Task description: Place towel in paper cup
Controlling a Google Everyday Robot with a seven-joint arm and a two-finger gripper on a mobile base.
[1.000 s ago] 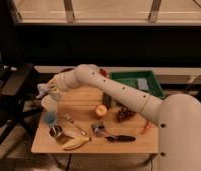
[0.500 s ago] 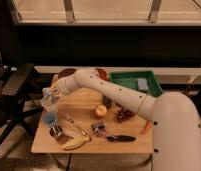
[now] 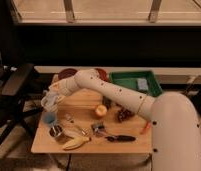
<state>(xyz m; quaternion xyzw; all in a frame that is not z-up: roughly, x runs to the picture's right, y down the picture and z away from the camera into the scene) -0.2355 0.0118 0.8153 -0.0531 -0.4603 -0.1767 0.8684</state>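
Note:
My gripper [image 3: 50, 98] is at the left edge of the wooden table [image 3: 129, 145], at the end of the white arm that reaches across from the right. A pale crumpled towel [image 3: 48, 102] hangs at the gripper, just above a blue paper cup [image 3: 49, 119] that stands upright near the table's left edge. The towel's lower end is a little above the cup's rim.
A metal cup [image 3: 57, 132], a banana [image 3: 76, 143], a fork [image 3: 74, 125], an apple [image 3: 100, 111], grapes [image 3: 125, 115], a black-handled tool [image 3: 111, 136] and a carrot [image 3: 145, 128] lie on the table. A green tray [image 3: 136, 82] and bowls [image 3: 68, 74] are behind. A black chair [image 3: 11, 97] stands left.
The gripper with the towel has moved down to just above the blue cup.

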